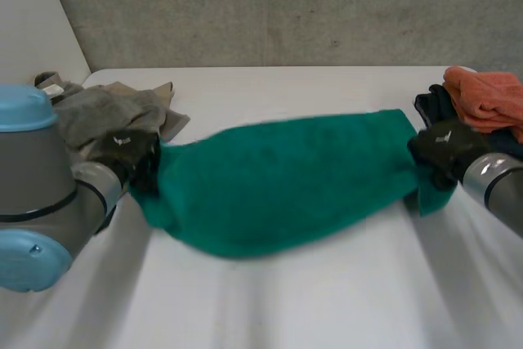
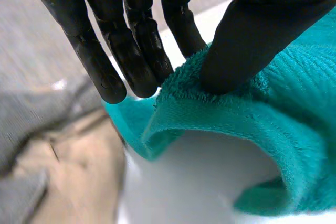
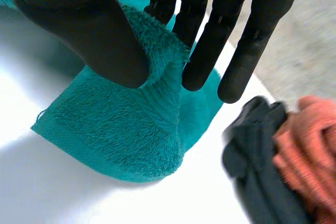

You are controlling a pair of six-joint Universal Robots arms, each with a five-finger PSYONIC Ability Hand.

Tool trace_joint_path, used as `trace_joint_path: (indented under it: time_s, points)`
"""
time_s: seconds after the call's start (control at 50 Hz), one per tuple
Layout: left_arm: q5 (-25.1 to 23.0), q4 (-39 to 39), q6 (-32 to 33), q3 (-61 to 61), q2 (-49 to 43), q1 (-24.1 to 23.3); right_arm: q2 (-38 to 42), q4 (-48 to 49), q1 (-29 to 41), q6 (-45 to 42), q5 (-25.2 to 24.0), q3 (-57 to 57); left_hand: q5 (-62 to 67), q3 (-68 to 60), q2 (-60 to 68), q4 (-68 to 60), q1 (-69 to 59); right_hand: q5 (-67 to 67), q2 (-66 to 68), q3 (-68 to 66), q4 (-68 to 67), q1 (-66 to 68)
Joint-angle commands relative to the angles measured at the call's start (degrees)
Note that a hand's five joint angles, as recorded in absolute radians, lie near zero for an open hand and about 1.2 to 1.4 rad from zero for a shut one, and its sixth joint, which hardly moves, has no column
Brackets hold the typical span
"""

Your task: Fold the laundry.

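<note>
1. Grey concrete wall (image 1: 286, 6) stands behind the white table (image 1: 286, 300), and my two arms come in from the near edge, one at each side.
2. The green towel (image 1: 286, 181) is stretched across the middle of the surface, from the left side to the right side, between my two hands.
3. My left hand (image 1: 131, 153) is at the left end of the towel, near the left edge of the surface. It is clamped on the towel: the thumb (image 2: 252, 40) presses on the hem, and the almost straight fingers (image 2: 131, 51) meet the hem from the other side.
4. Below this grip the edge of the towel curls, and the white surface shows under it.
5. My right hand (image 1: 445, 146) is at the right end of the towel, near the right edge of the surface. It is also clamped on the towel, with a fold of the hem pinched between the thumb and the fingers. One corner of the towel hangs down below the grip.
6. I cannot tell whether the middle of the towel lies on the surface or hangs above it.
7. A pile of grey and beige clothes (image 1: 106, 112) lies at the far left corner, just behind my left hand.
8. An orange cloth (image 1: 490, 100) lies on a dark cloth (image 1: 433, 104) at the far right corner, just beside my right hand.
</note>
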State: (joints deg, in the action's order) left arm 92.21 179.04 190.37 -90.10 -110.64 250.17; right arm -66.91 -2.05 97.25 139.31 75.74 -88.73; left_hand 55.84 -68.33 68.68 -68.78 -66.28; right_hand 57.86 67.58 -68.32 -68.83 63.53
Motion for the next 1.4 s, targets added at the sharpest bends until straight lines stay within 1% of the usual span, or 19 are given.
trace_joint_path:
  time_s: [0.02, 0.08, 0.24, 0.36, 0.38, 0.4, 0.42, 0.44, 0.46, 0.52, 0.6, 0.68, 0.7, 0.76, 0.84, 0.9, 1.08, 1.22, 1.4]
  points:
    - [0.6, 4.7, 0.9, 4.2, -6.5, -0.4, 1.9, 6.7, 0.6, -1.9, 0.6, -3.0, 14.2, -11.7, 11.3, -11.2, -13.7, 12.1, 12.4, -11.7, -11.2, 16.5]
    - [0.9, 9.8, 1.1, 7.0, -11.2, -0.4, 1.9, 9.8, 0.6, -0.5, 0.7, -4.2, 14.2, -11.7, 11.3, -11.2, -13.7, 12.1, 12.4, -11.7, -11.2, 16.5]
    - [0.6, 15.7, 6.5, 13.7, -20.8, -0.5, 2.4, 17.3, 0.7, 3.3, 0.8, -7.2, 14.2, -11.7, 11.3, -11.2, -13.7, 12.1, 12.4, -11.7, -11.2, 16.5]
    - [0.4, 23.4, 8.1, 15.1, -22.0, -0.5, 2.4, 20.5, 1.8, 3.4, 2.5, -8.6, 14.2, -11.7, 11.3, -11.2, -13.7, 12.1, 12.4, -11.7, -11.2, 16.5]
    - [0.3, 24.3, 8.1, 15.0, -22.0, -0.6, 2.5, 21.2, 2.3, 3.4, 3.4, -8.8, 9.5, -7.0, 6.7, -6.6, -9.1, 12.1, 12.4, -11.7, -11.2, 16.5]
    - [0.1, 25.6, 8.2, 14.5, -22.0, -0.8, 2.5, 21.6, 2.6, 3.4, 3.9, -9.0, -19.5, 22.0, -22.3, 22.4, 19.9, 12.1, 12.4, -11.7, -11.2, 16.5]
    - [0.1, 26.0, 8.3, 14.2, -21.9, -1.0, 2.5, 21.9, 2.9, 3.4, 4.2, -9.1, -35.5, 37.9, -38.3, 38.4, 35.9, 12.1, 12.4, -11.7, -11.2, 16.5]
    - [0.4, 26.2, 8.4, 13.6, -21.3, -1.3, 2.6, 22.2, 3.2, 3.4, 4.6, -9.2, -45.3, 47.8, -48.1, 48.2, 45.7, 12.1, 12.4, -11.7, -11.2, 16.5]
    - [0.6, 26.2, 8.5, 12.9, -20.9, -1.7, 2.7, 22.4, 3.6, 3.4, 5.0, -9.4, -46.7, 49.2, -49.5, 49.6, 47.1, 12.1, 12.4, -11.7, -11.2, 16.5]
    - [0.6, 26.3, 9.1, 8.5, -15.9, -3.4, 3.2, 22.5, 4.1, 3.4, 5.3, -9.5, -46.2, 48.7, -49.0, 49.1, 46.6, 12.1, 12.4, -11.7, -11.2, 16.5]
    - [0.1, 26.7, 9.5, -0.1, -5.9, -3.6, 3.4, 22.5, 4.2, 3.3, 5.3, -9.5, -43.2, 45.7, -46.0, 46.1, 43.6, 12.1, 12.4, -11.7, -11.2, 16.5]
    - [-0.6, 26.6, 9.6, -8.7, 2.1, -4.4, 3.3, 22.4, 4.3, 3.3, 5.4, -9.6, -35.6, 38.1, -38.5, 38.6, 36.1, 12.1, 12.4, -11.7, -11.2, 16.5]
    - [-1.4, 26.5, 9.6, -11.4, 4.5, -4.9, 3.3, 22.4, 4.3, 3.3, 5.4, -9.5, -30.5, 32.9, -33.3, 33.4, 30.9, 12.1, 12.4, -11.7, -11.2, 16.5]
    - [-2.9, 26.3, 9.6, -14.8, 6.8, -5.1, 3.2, 22.4, 4.2, 3.4, 5.4, -9.6, -24.2, 26.7, -27.0, 27.1, 24.6, 12.1, 12.4, -11.7, -11.2, 16.5]
    - [-5.0, 24.6, 9.7, -19.0, 6.3, -5.1, 3.2, 22.4, 4.2, 3.4, 5.4, -9.7, -24.8, 27.3, -27.7, 27.8, 25.3, 12.1, 12.4, -11.7, -11.2, 16.5]
    - [-5.0, 24.3, 10.2, -19.2, 4.6, -4.8, 3.2, 22.3, 4.1, 3.4, 5.5, -9.7, -27.4, 29.8, -30.2, 30.3, 27.8, 12.1, 12.4, -11.7, -11.2, 16.5]
    - [-5.0, 24.4, 18.1, -15.5, -6.0, -1.9, 3.2, 22.1, 4.1, 3.4, 5.4, -9.8, -34.3, 36.7, -37.1, 37.2, 34.7, 12.1, 12.4, -11.7, -11.2, 16.5]
    - [-5.1, 25.0, 21.6, -12.7, -8.6, 0.1, 3.2, 22.1, 3.9, 3.3, 5.3, -10.1, -32.8, 35.2, -35.6, 35.7, 33.2, 12.1, 12.4, -11.7, -11.2, 16.5]
    - [-5.3, 25.4, 21.8, -8.0, -13.4, 0.3, 3.4, 22.1, 4.1, 3.2, 5.3, -10.2, -29.4, 31.9, -32.2, 32.3, 29.8, 12.1, 12.4, -11.7, -11.2, 16.5]
